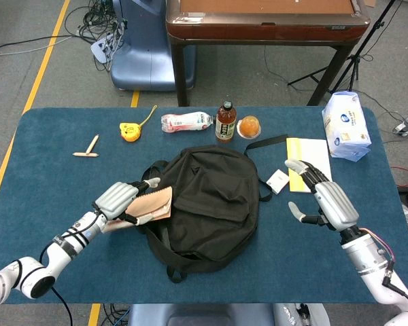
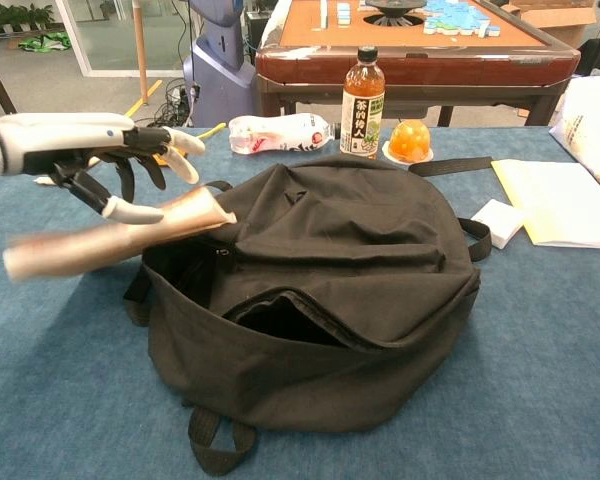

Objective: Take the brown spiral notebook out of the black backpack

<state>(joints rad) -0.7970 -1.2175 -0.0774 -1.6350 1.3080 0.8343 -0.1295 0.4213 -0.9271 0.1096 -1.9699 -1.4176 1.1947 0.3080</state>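
Note:
The black backpack [image 1: 204,204] lies flat in the middle of the blue table, its zip gaping toward me [image 2: 280,320]. My left hand [image 1: 119,198] holds the brown spiral notebook [image 1: 151,204] at the backpack's left edge, one end over the bag's rim. In the chest view the left hand [image 2: 110,165] sits on top of the notebook [image 2: 110,240], which is tilted, motion-blurred and pointing into the bag's left side. My right hand [image 1: 324,197] hovers to the right of the backpack with fingers spread and holds nothing; the chest view does not show it.
Behind the backpack stand a tea bottle [image 1: 225,122], an orange in a cup [image 1: 249,127], a wrapped pack [image 1: 185,122] and a yellow tape measure [image 1: 130,129]. A notepad [image 1: 309,164], small white box [image 1: 278,181] and tissue pack [image 1: 345,125] lie right. A wooden stick [image 1: 86,151] lies left.

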